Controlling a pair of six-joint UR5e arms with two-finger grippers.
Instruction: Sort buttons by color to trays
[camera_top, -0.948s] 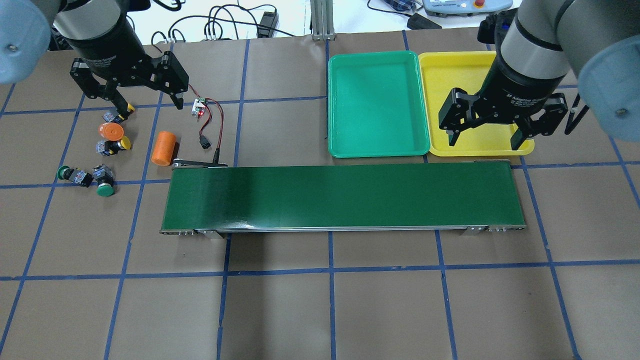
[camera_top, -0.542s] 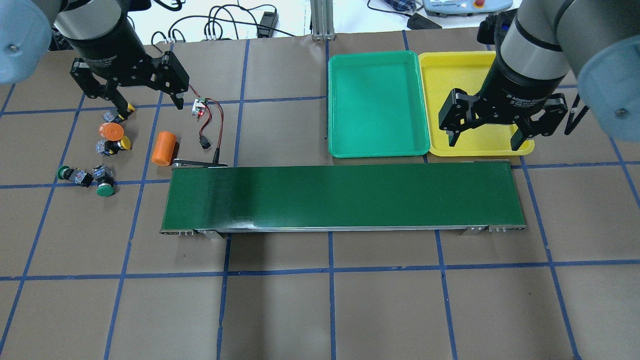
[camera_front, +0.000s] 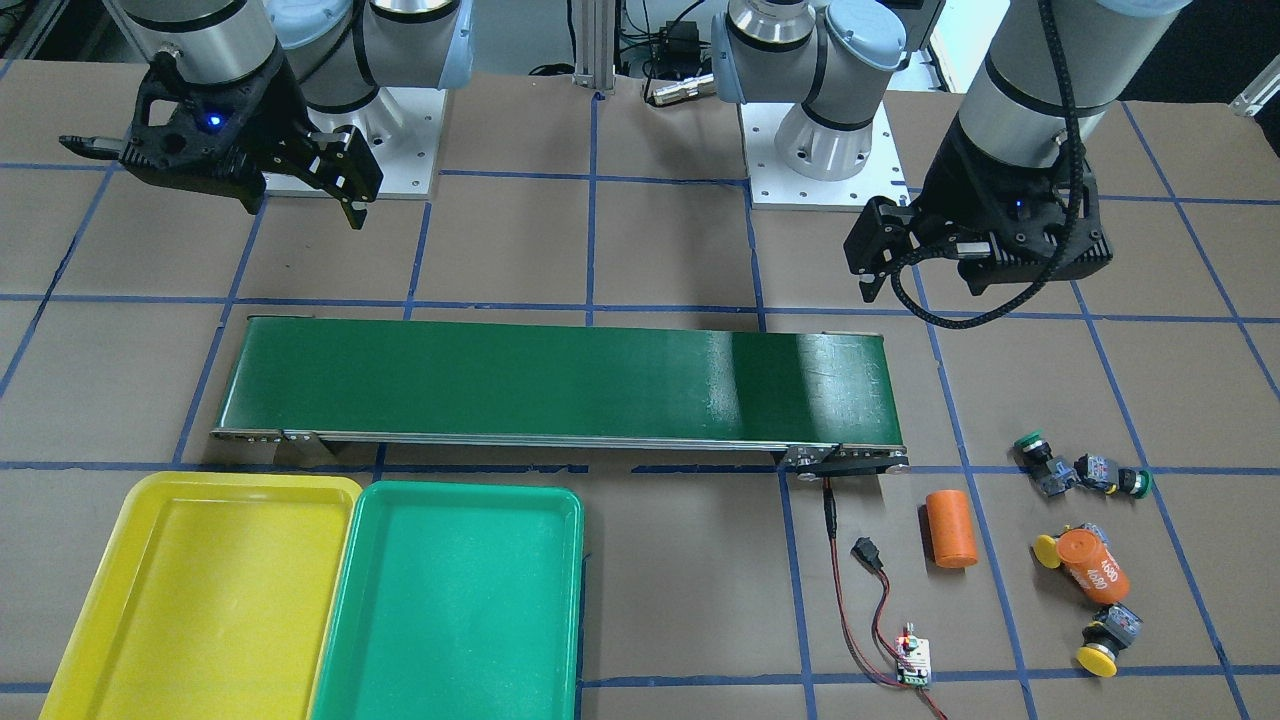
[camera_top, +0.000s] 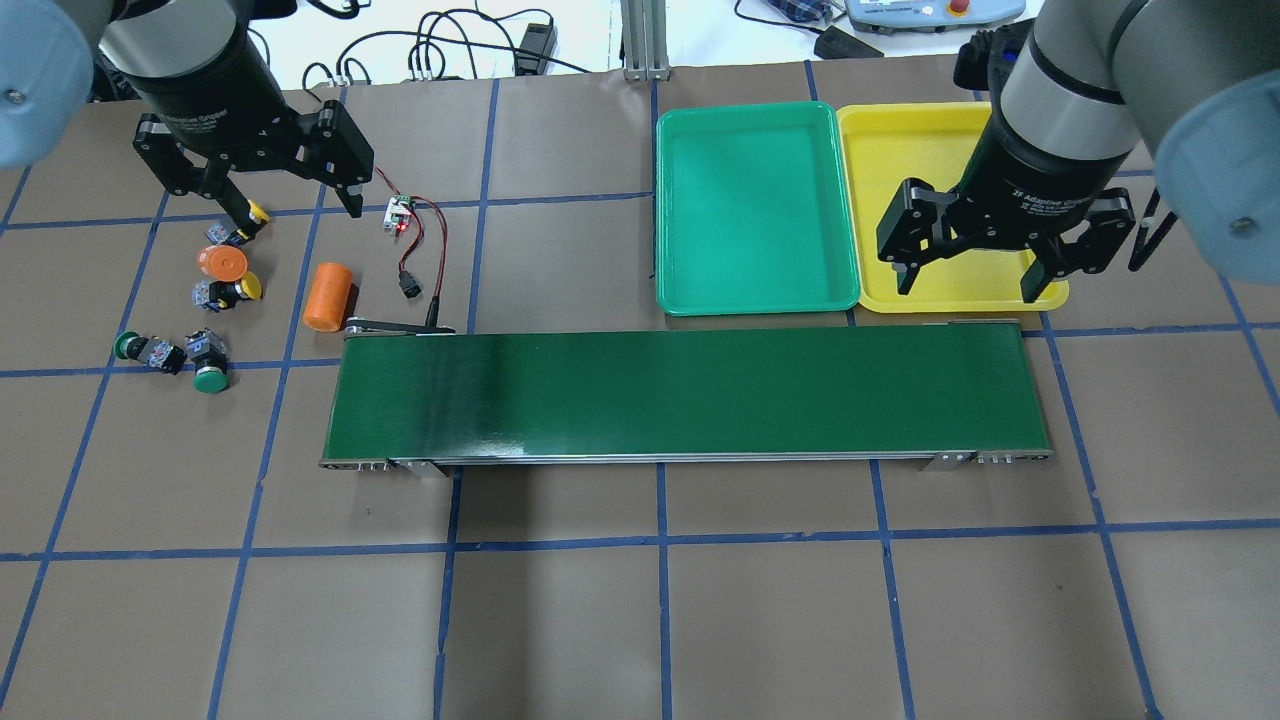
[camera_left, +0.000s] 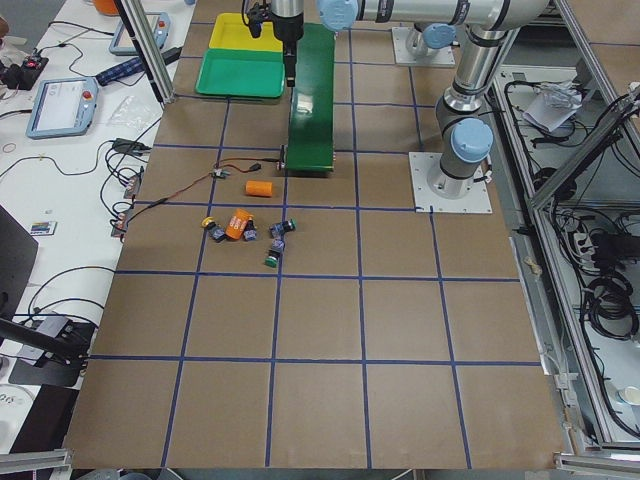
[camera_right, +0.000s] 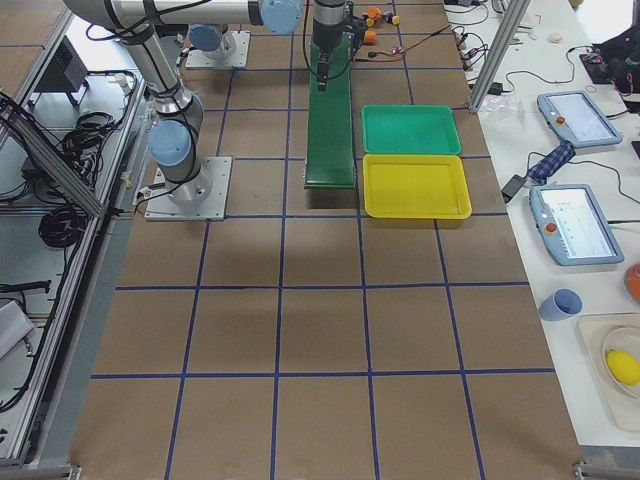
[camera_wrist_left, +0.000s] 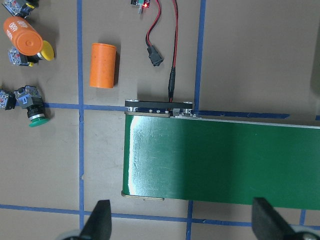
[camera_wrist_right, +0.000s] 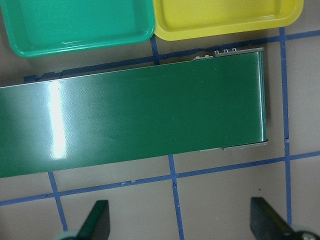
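Both hang with fingers spread wide, holding nothing: the left gripper (camera_top: 296, 208) near the four buttons (camera_top: 207, 365) clustered on the table off the conveyor belt's (camera_top: 680, 395) end, the right gripper (camera_top: 968, 288) by the yellow tray (camera_top: 900, 140) and green tray (camera_top: 757, 200).

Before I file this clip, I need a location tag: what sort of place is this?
Probably a robotics lab or test cell: a paper-covered table marked in a blue grid, a small conveyor belt on it, and what look like teach pendants alongside.
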